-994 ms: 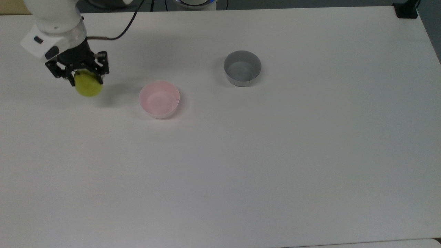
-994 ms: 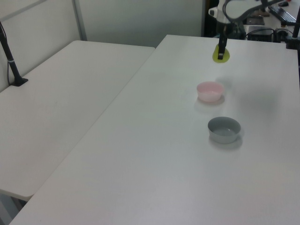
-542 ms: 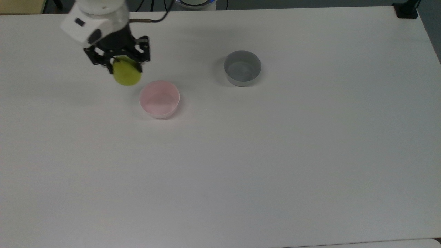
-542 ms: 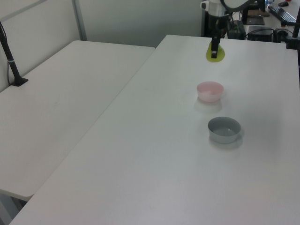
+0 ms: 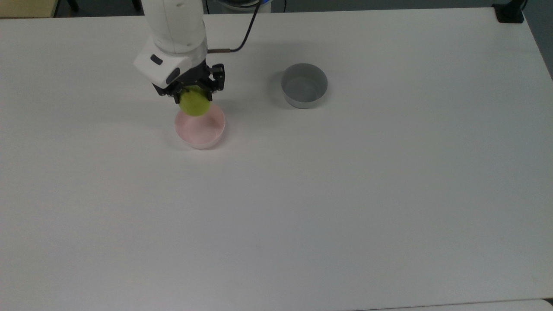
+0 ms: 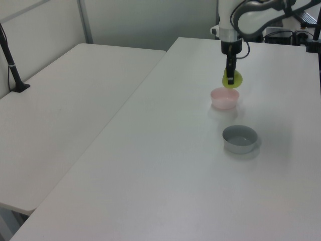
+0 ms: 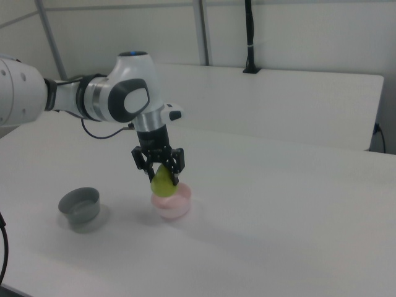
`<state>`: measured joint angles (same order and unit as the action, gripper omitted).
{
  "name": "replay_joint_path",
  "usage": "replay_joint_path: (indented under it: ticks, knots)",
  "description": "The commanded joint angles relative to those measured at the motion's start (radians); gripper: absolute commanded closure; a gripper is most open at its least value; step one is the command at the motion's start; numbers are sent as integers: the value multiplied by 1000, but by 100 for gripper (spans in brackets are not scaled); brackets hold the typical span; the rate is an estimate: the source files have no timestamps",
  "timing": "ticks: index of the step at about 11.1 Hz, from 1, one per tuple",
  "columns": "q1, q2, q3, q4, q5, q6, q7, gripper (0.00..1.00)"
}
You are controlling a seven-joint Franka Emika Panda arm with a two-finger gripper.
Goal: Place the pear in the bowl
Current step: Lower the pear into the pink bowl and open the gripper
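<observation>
Above the bowl: hanging the pear (image 5: 195, 105) over the far rim of the pink bowl (image 5: 200, 129), clear of the worktop (image 5: 345, 194), so that letting go can drop it inside rather than beside.
Tool: clamping the tool (image 5: 193, 94) on the pear's upper part, fingers pressing both sides, leaving the rounded bottom free and pointing down toward the bowl.
Pear in the right view: hanging the pear (image 7: 163, 180) just above the bowl (image 7: 171, 203), not yet resting in it, judging by the gap.
Pear in the left view: overlapping the bowl's (image 6: 224, 98) back edge with the pear (image 6: 233, 80).
Grey bowl: sitting well apart at the top view's right, grey bowl (image 5: 304, 85) untouched and taking no part.
Change from a second ago: carrying the pear rightward in the top view, from well left of the bowl, then nearer but still short of its rim, to over it now; bowls staying put.
</observation>
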<state>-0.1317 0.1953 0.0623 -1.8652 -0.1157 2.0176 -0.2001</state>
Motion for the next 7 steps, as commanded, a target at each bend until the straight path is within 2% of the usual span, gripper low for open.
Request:
replay_joint_path:
  ticks: [1, 7]
  knots:
    - [21, 39, -1, -37, -51, 119, 96, 76]
    - [30, 98, -1, -35, -97, 216, 139, 76]
